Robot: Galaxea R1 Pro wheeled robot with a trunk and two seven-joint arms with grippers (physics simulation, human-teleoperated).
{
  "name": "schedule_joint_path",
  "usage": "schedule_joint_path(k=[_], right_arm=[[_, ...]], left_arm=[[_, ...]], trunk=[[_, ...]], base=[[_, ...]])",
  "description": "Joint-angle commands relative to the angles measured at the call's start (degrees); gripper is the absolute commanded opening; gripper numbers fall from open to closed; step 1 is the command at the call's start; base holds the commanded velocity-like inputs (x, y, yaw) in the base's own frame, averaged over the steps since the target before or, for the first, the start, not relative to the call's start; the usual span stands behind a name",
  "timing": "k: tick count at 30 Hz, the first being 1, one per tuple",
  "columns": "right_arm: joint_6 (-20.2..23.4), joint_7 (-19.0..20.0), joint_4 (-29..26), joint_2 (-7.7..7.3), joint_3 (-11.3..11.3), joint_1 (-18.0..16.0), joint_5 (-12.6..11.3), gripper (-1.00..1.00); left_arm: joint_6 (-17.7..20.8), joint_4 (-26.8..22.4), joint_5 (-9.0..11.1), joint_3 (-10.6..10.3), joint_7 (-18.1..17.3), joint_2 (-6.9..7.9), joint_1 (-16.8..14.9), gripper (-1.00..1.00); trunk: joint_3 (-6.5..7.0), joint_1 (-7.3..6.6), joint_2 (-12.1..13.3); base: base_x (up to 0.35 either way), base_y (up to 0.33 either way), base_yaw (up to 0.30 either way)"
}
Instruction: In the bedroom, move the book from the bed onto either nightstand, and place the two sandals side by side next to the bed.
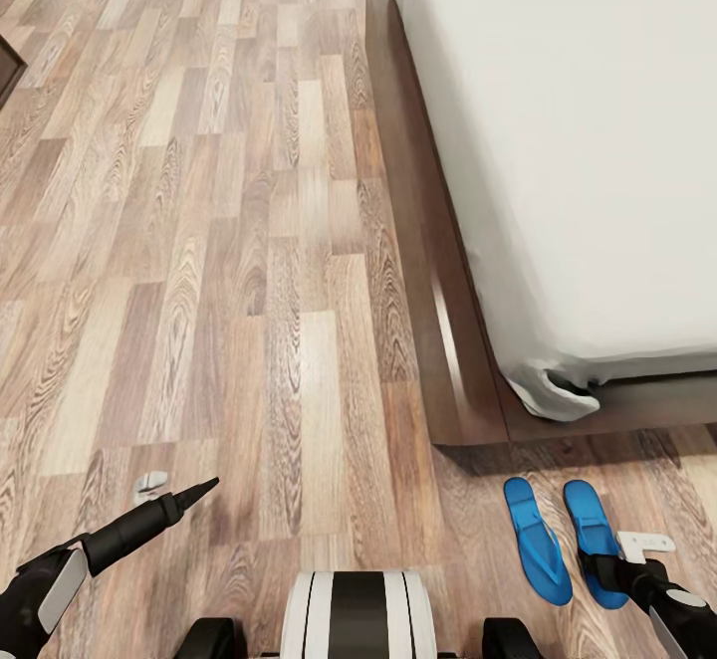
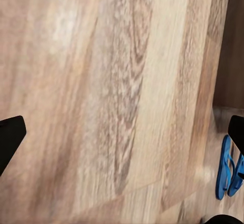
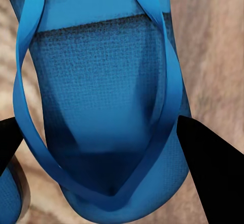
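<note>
Two blue sandals lie side by side on the wood floor just off the foot corner of the bed (image 1: 438,271): the left sandal (image 1: 536,540) and the right sandal (image 1: 590,525). My right gripper (image 1: 605,567) hangs directly over the right sandal (image 3: 101,82), open, with one black finger on each side of its toe end. The sole rests flat on the floor. My left gripper (image 1: 204,487) hovers open over bare floor; its wrist view catches the pair of sandals (image 2: 223,168) far off. The book and the nightstand are out of view.
The bed's pale mattress (image 1: 597,141) fills the upper right. Wood-plank floor (image 1: 199,241) stretches wide to the left. A small white-grey object (image 1: 151,483) lies on the floor near my left gripper. A dark furniture corner (image 1: 8,67) shows at the far left.
</note>
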Motion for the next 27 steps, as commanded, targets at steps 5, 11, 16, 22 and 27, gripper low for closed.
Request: schedule_joint_path(k=[5,11,16,22,27], right_arm=[[0.2,0.5,-0.1,0.04,-0.4,0.0,0.1,-1.0],[0.2,0.5,-0.1,0.04,-0.4,0.0,0.1,-1.0],[0.2,0.5,-0.1,0.04,-0.4,0.0,0.1,-1.0],[0.2,0.5,-0.1,0.04,-0.4,0.0,0.1,-1.0],[0.2,0.5,-0.1,0.04,-0.4,0.0,0.1,-1.0]], left_arm=[[0.6,0.0,0.3,0.1,-0.1,0.0,0.0,1.0],[0.6,0.1,0.3,0.1,-0.1,0.0,0.0,1.0],[0.6,0.0,0.3,0.1,-0.1,0.0,0.0,1.0],[0.6,0.1,0.3,0.1,-0.1,0.0,0.0,1.0],[0.6,0.1,0.3,0.1,0.0,0.0,0.0,1.0]], trunk=[[-0.03,-0.01,0.0],[-0.03,-0.01,0.0],[-0.03,-0.01,0.0],[-0.03,-0.01,0.0],[-0.03,-0.01,0.0]], base=[[0.0,0.0,0.0],[0.113,0.0,0.0],[0.031,0.0,0.0],[0.003,0.0,0.0],[0.0,0.0,0.0]])
